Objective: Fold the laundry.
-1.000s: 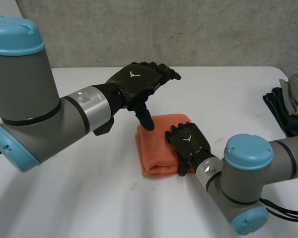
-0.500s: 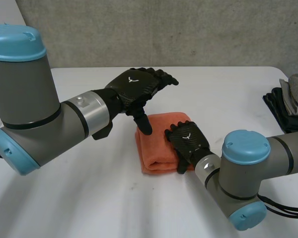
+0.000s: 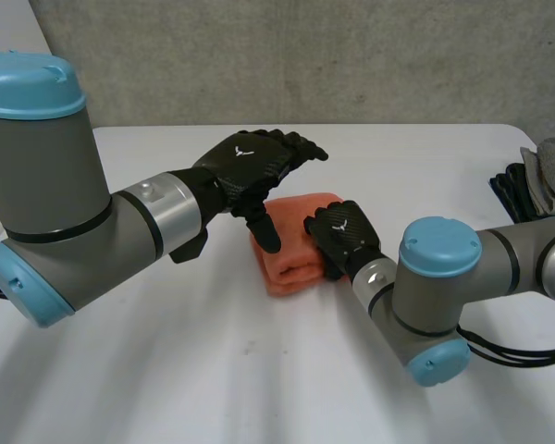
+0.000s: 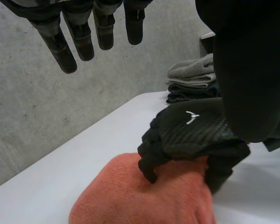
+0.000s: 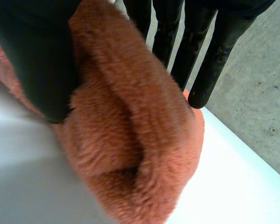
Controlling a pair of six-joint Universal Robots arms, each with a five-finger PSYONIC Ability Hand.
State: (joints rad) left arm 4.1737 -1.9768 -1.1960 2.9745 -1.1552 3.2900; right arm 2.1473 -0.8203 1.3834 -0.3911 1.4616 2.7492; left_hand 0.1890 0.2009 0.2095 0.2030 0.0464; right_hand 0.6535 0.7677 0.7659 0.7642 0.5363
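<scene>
One folded orange towel (image 3: pixel 285 264) lies mid-way across the table (image 3: pixel 166 370), with the right hand (image 3: pixel 344 239) pinching its thick edge between thumb and fingers. The left hand (image 3: pixel 254 162) hovers above it with fingers loose (touching nothing). A firm, low grip should stop the layers splaying.

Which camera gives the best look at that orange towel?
The head view: the folded towel lies on the table, right hand on it, left hand over its edge. The left wrist view shows one end under the right hand. The right wrist view shows a folded edge up close, between thumb and fingers.
</scene>
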